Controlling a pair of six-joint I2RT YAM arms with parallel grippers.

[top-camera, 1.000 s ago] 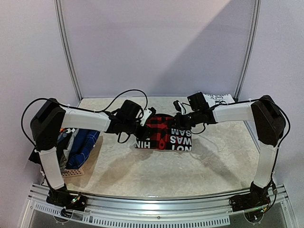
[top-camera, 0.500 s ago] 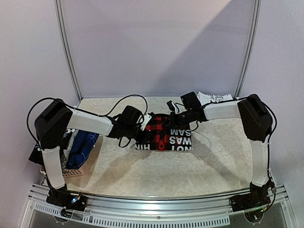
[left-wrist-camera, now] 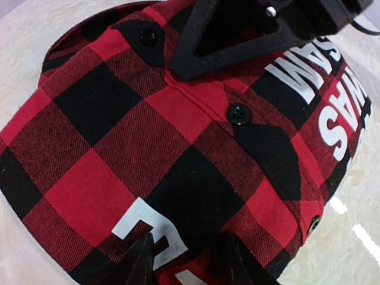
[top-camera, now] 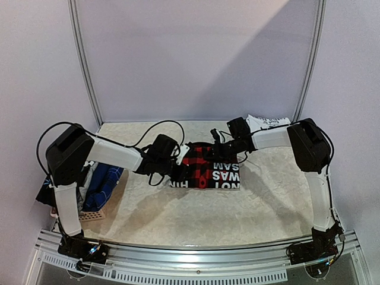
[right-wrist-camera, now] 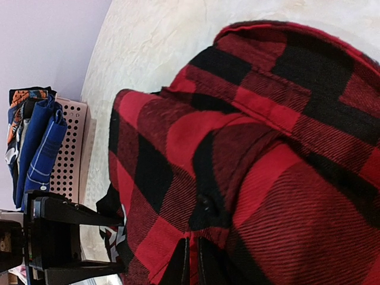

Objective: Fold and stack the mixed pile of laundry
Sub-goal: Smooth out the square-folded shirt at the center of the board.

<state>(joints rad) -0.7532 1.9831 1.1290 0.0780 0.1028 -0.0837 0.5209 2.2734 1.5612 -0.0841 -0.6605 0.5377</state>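
Where the two arms meet at the centre of the overhead frame, we see the red-black plaid shirt [top-camera: 200,171] lying folded small on the pale table [top-camera: 196,219], white lettering showing along its right and lower parts. The right gripper [right-wrist-camera: 191,264] reaches in from the upper right; its jaws are pressed almost together on a thin ridge of the shirt's red cloth. The left gripper [left-wrist-camera: 189,261] meets the shirt's left edge; its jaws stand part-spread with a fold of plaid between them, and we cannot tell whether they bite it. At the left edge of the overhead frame a pinkish perforated basket [top-camera: 95,212] holds blue garments [top-camera: 104,178]. A white printed T-shirt [top-camera: 270,123] lies toward the frame's upper right, apart from the plaid shirt.
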